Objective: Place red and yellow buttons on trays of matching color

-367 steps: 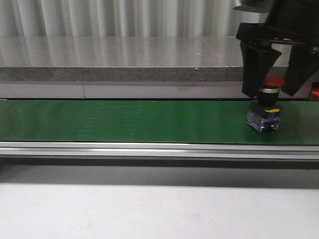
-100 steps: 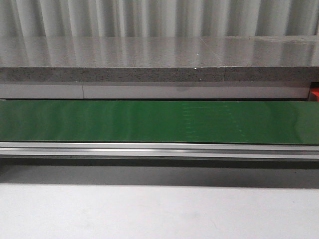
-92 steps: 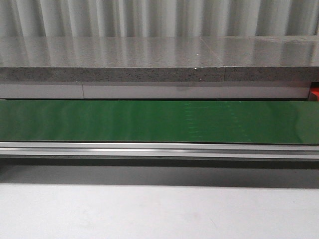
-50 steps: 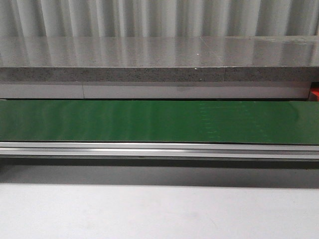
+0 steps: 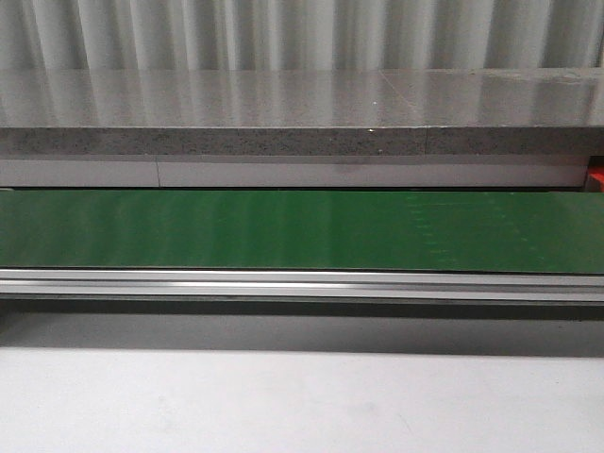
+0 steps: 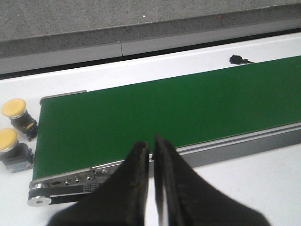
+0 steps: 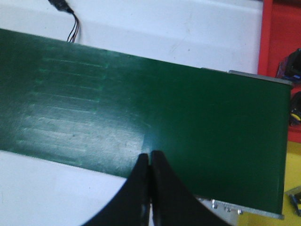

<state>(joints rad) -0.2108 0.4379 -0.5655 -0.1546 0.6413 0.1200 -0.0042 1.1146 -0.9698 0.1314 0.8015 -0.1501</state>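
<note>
2 yellow buttons [image 6: 14,109] [image 6: 8,141] sat on the white table [image 6: 235,188] just off the end of the green belt [image 6: 155,113], one beside the other, each with its mushroom cap up on a dark body. They were apart from the belt's end roller [image 6: 37,201] and touched nothing but the table. The left gripper [image 6: 151,155] hung over the belt's near rail with its fingers nearly pressed together and nothing between them. Over at the other end, the right gripper [image 7: 149,162] was clenched too, fingers meeting in a thin seam, empty, above the belt's edge. Past that end lay the red tray [image 7: 277,42], and inside it I could make out dark shapes with a bit of red, probably buttons, though they were cut off at the frame's edge. A strip of yellow tray [image 7: 263,221] showed beside it. From the front, the belt [image 5: 302,231] ran bare in front of the grey stone ledge [image 5: 302,113].
</note>
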